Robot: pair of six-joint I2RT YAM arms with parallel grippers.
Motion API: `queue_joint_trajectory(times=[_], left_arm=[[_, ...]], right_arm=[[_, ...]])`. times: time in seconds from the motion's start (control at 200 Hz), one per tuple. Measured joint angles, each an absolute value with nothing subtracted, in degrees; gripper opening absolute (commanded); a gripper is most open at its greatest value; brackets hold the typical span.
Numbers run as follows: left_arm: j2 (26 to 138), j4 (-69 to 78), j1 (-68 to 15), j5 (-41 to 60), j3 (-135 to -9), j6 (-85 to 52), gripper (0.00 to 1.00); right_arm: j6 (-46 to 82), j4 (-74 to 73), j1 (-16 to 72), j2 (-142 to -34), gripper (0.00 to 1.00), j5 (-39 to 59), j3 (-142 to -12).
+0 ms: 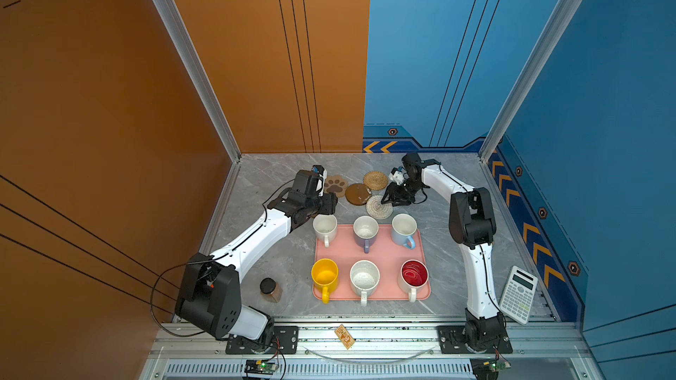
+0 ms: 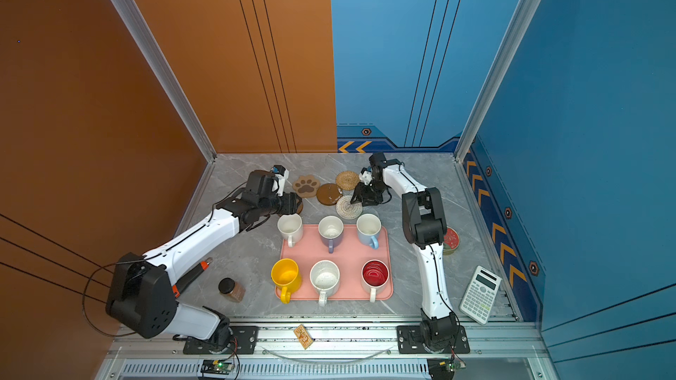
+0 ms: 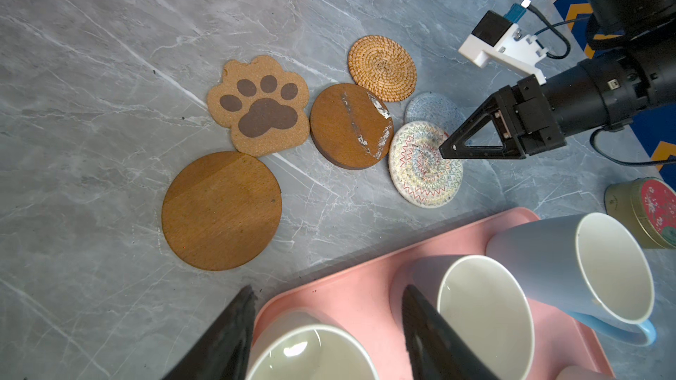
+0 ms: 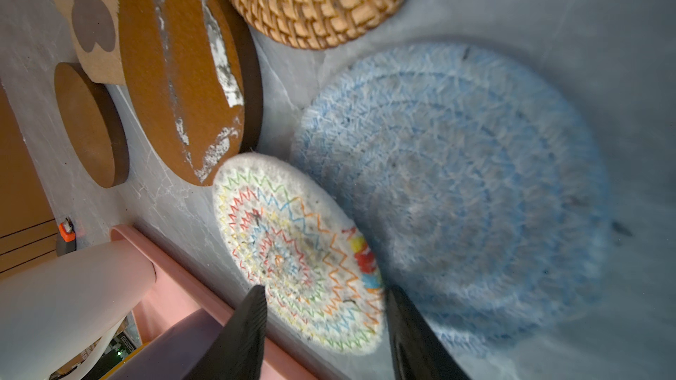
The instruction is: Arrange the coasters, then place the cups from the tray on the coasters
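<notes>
Closest to the lens in the right wrist view: right gripper (image 4: 325,288), jaws apart, set on either side of the rim of the cream woven coaster (image 4: 292,250). Lying partly over the pale blue coaster (image 4: 475,177), just behind the tray (image 1: 386,255). Farther left, left gripper (image 3: 329,288), likewise spread and empty, poised above the white mug (image 3: 311,352) at the tray's far left corner.

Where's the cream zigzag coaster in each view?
Top view: cream zigzag coaster just behind the tray.
Top view: coaster, same spot.
Left wrist: coaster at the tip of the right gripper.
Right wrist: coaster between its fingers.
Shared landmark: scratched brown disc beside it.
</notes>
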State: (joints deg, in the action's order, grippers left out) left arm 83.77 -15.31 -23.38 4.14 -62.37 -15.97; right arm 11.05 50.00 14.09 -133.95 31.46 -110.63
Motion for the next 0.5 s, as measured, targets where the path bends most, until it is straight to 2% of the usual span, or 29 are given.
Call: queue_joint_trajectory(times=[0.205,0.501], left_arm=[[83.8,-15.3,-23.7,4.1,-62.4,-16.0,0.65],[83.8,-15.3,-24.3,4.1,-62.3,-16.1,0.65]], right_arm=[[11.7,50.0,14.1,-134.0,0.44,33.5,-110.6],[12.4,50.0,14.1,-134.0,0.42,34.7,-110.6]])
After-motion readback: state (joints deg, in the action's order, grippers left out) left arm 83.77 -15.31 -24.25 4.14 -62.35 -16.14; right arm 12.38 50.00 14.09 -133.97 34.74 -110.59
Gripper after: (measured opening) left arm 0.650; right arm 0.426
